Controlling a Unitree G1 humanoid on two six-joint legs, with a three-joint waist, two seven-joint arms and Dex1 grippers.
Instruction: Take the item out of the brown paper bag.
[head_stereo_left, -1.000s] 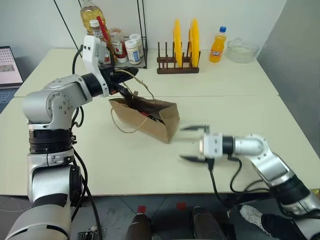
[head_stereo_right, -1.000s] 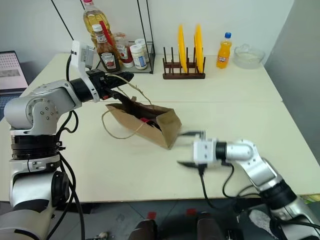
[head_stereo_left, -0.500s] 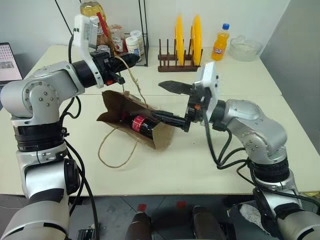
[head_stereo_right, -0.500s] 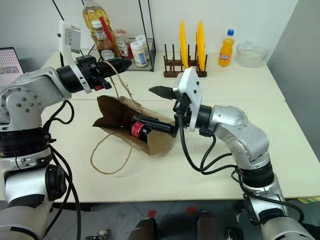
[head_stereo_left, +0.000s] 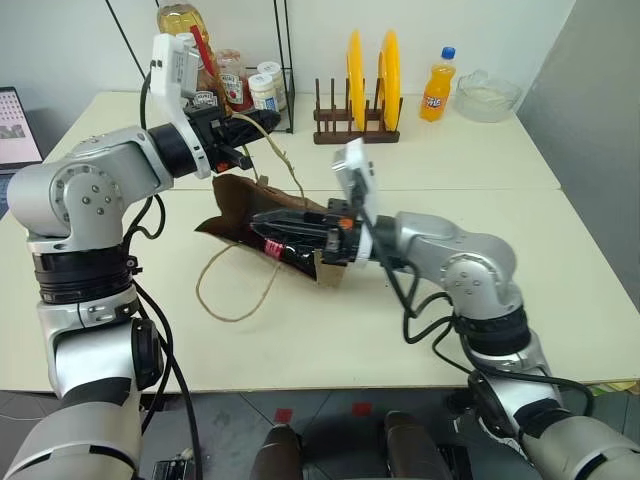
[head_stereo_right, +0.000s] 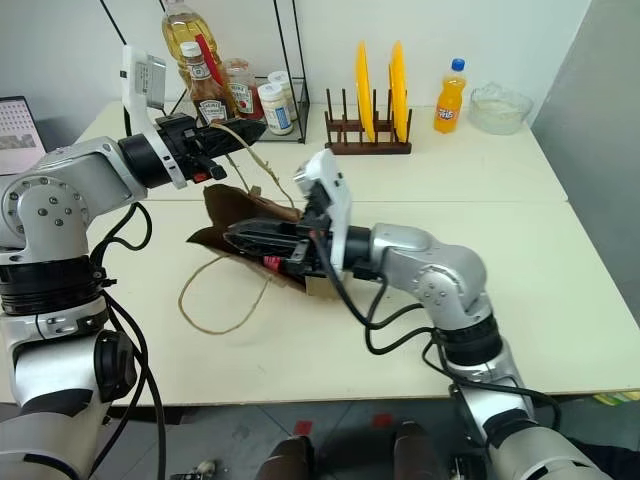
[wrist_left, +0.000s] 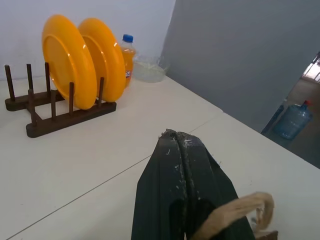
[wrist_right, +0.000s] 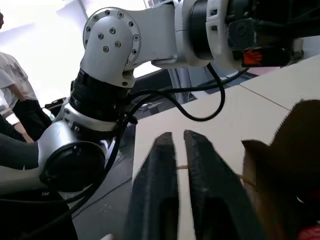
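The small red-capped bottle (head_stereo_left: 272, 248) lies inside the brown paper bag (head_stereo_left: 240, 205), at its open mouth; the left gripper (head_stereo_left: 262, 121) pinches the bag's cord handle (head_stereo_left: 283, 165) above it; the right gripper (head_stereo_left: 270, 226), fingers together, points level above the mouth, holding nothing visible.

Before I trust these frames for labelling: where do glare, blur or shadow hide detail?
Right wrist view: bright backlight washes out the background; the right pincer close up looks soft. Left wrist view: the left pincer and cord handle are blurred, the plates sharper. Left eye view: the brown paper bag interior is shadowed.
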